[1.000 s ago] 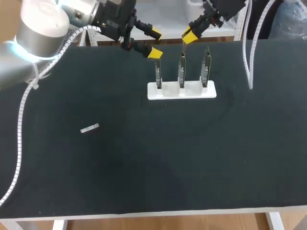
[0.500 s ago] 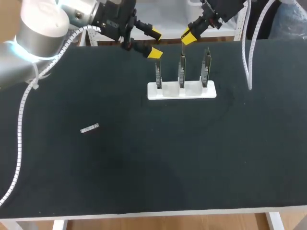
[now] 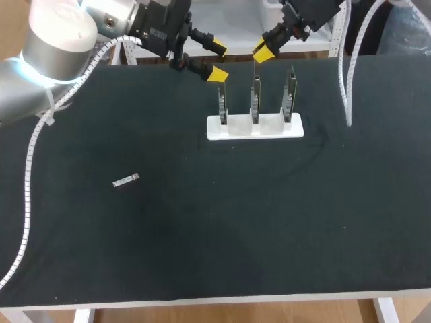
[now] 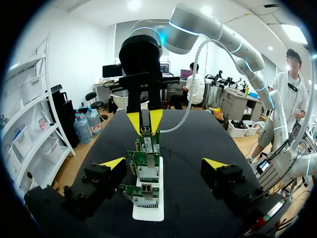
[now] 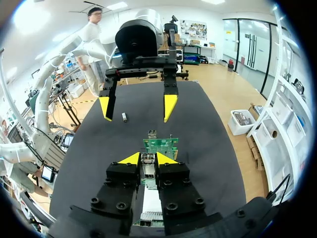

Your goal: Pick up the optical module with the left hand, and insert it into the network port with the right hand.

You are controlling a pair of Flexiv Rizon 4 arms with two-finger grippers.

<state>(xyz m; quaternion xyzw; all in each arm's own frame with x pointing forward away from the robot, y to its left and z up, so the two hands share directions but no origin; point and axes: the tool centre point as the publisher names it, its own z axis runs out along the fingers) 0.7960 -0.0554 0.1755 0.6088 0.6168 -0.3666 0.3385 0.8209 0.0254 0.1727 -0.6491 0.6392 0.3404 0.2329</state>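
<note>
Fingers [image 3: 217,74] of the left gripper [image 3: 217,60] are hanging spread and empty beside the ports [image 3: 255,97], so pick-up is pending: next they're needing to straddle the module [image 3: 126,181] well behind them.

Table [image 3: 269,235] plain blk. Holder [image 3: 254,128] white; boards [image 4: 154,148] green w/ silver ports [image 4: 147,173]. Optical module [image 3: 126,181] silver. Left gripper [image 3: 217,61] & right gripper [image 3: 261,50]: blk, yellow tips. Left arm [image 3: 54,40] grey, blue ring, white cable wrap [image 3: 28,168].

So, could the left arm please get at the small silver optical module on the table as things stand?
Probably yes: the left pincer is open and empty, and the small silver optical module lies alone on bare black table, with nothing between them.
</note>
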